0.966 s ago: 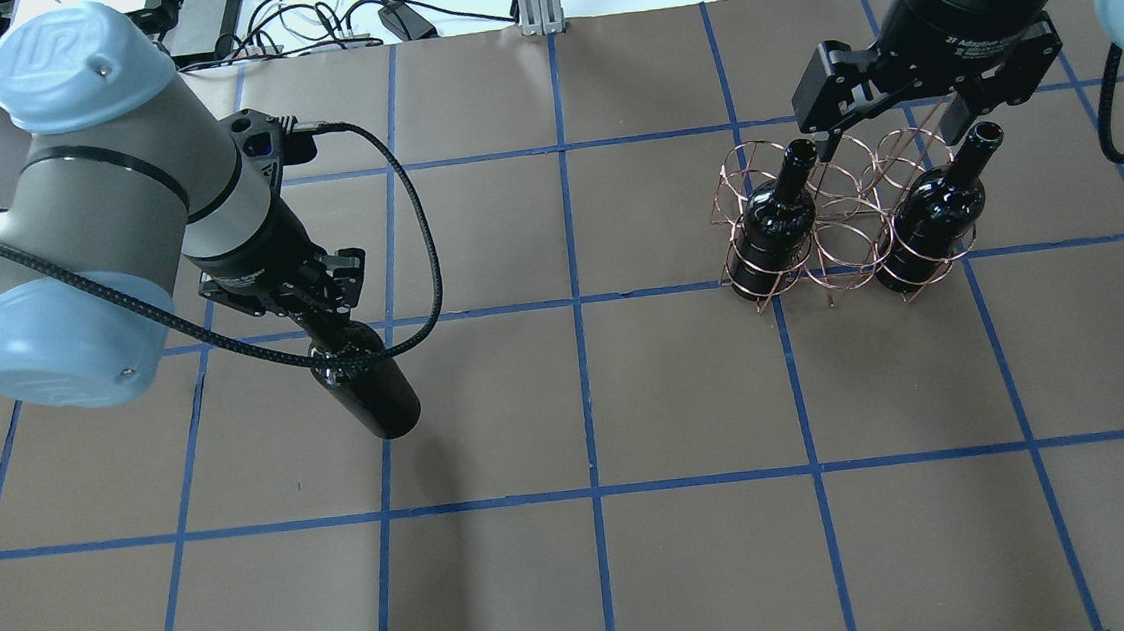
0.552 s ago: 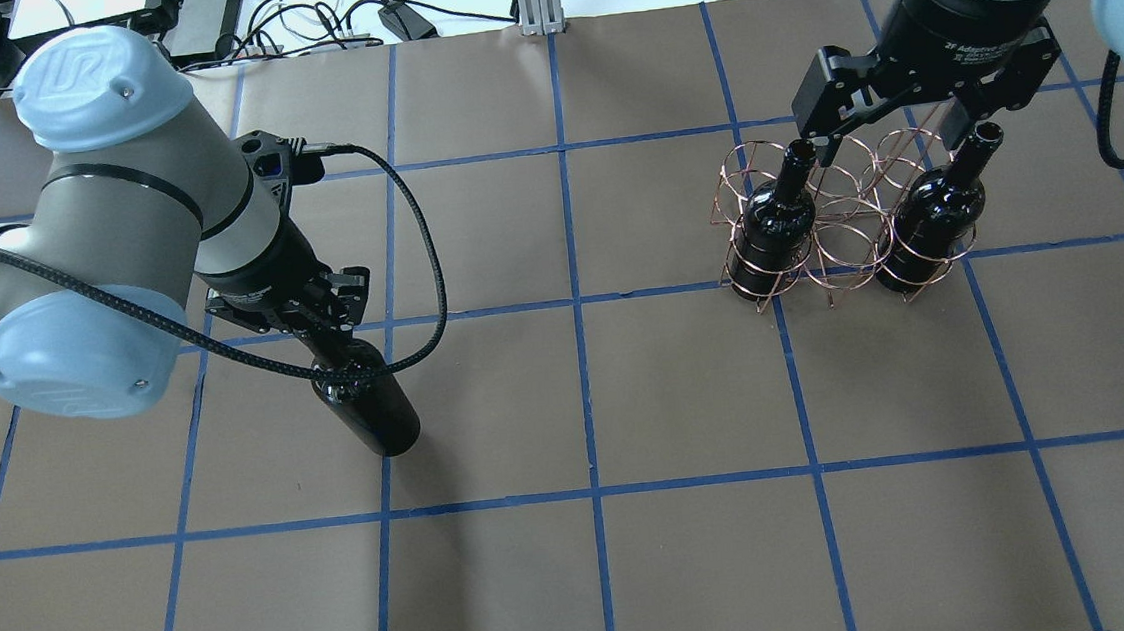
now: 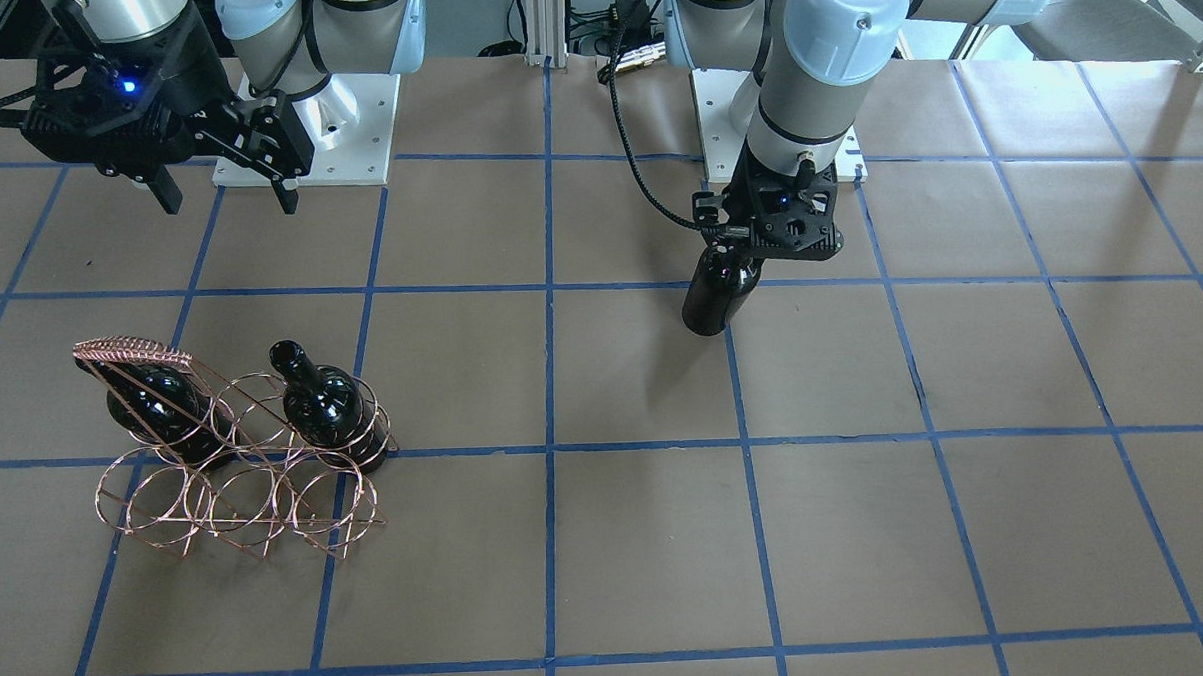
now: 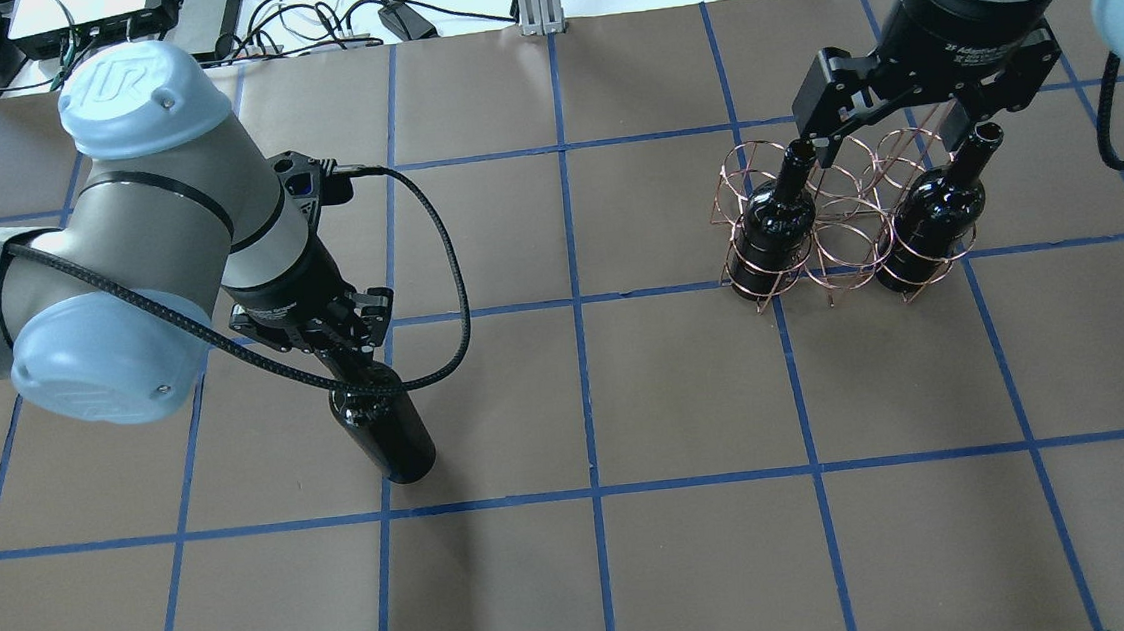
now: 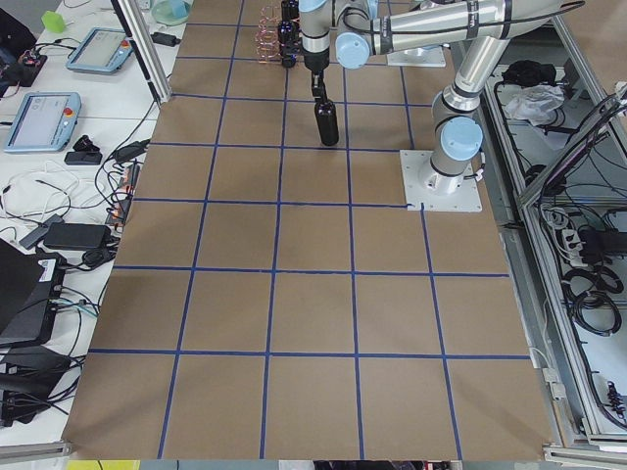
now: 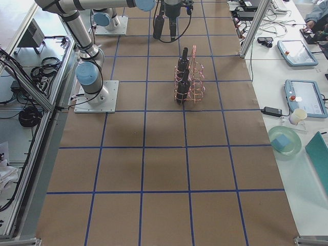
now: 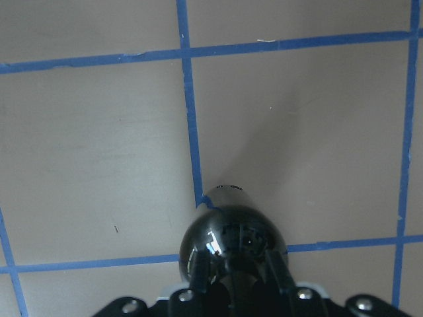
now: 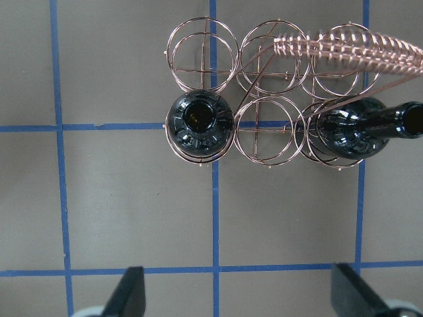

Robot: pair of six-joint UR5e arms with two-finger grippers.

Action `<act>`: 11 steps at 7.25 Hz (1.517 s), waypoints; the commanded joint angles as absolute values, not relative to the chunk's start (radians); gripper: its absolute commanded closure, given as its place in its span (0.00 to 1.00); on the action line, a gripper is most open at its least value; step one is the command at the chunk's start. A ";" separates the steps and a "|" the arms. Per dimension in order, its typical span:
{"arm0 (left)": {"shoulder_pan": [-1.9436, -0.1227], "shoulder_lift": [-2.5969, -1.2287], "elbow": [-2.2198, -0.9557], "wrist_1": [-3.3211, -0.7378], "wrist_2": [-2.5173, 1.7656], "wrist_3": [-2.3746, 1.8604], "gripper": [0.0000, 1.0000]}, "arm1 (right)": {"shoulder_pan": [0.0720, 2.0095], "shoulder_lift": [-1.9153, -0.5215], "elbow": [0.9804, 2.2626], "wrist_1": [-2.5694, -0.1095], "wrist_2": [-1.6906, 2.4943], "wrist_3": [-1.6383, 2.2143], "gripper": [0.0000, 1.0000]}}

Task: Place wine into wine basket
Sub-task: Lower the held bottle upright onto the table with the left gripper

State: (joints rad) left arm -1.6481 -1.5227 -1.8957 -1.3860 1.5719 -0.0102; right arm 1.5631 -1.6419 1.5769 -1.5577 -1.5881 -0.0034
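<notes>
My left gripper (image 4: 352,354) is shut on the neck of a glossy black wine bottle (image 4: 393,441) that hangs body down over the left half of the table. The bottle also shows in the front view (image 3: 710,299) and the left wrist view (image 7: 231,241). The copper wire wine basket (image 4: 846,233) stands at the far right, also in the front view (image 3: 132,349). Two look-alike bottles (image 4: 775,218) (image 4: 930,216) stand in its near end slots; the middle near slot and far row are empty. My right gripper (image 4: 894,137) is open, hovering above the basket's handle (image 8: 344,49).
Brown paper with a blue tape grid covers the table. Cables and devices lie beyond the far edge (image 4: 318,14). The arm bases (image 3: 304,128) stand at the robot's side. An open stretch of table lies between the held bottle and the basket.
My left arm has carried the bottle a little to the right and toward the near side of the overhead view. The right gripper and the basket have hardly moved.
</notes>
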 commanded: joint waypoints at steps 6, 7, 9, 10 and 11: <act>-1.649 -1.546 -1.881 -1.404 1.560 -0.009 0.89 | 1.563 -1.640 1.577 -1.559 -1.588 -0.021 0.00; -1.649 -1.549 -1.881 -1.404 1.562 -0.008 0.78 | 1.563 -1.641 1.577 -1.562 -1.586 -0.025 0.00; -1.649 -1.551 -1.879 -1.404 1.562 -0.008 0.17 | 1.563 -1.638 1.577 -1.568 -1.588 -0.022 0.00; -1.649 -1.549 -1.870 -1.398 1.562 -0.012 0.01 | 1.563 -1.635 1.577 -1.569 -1.589 -0.025 0.00; -1.649 -1.548 -1.843 -1.411 1.563 -0.012 0.00 | 1.563 -1.635 1.577 -1.569 -1.589 -0.022 0.00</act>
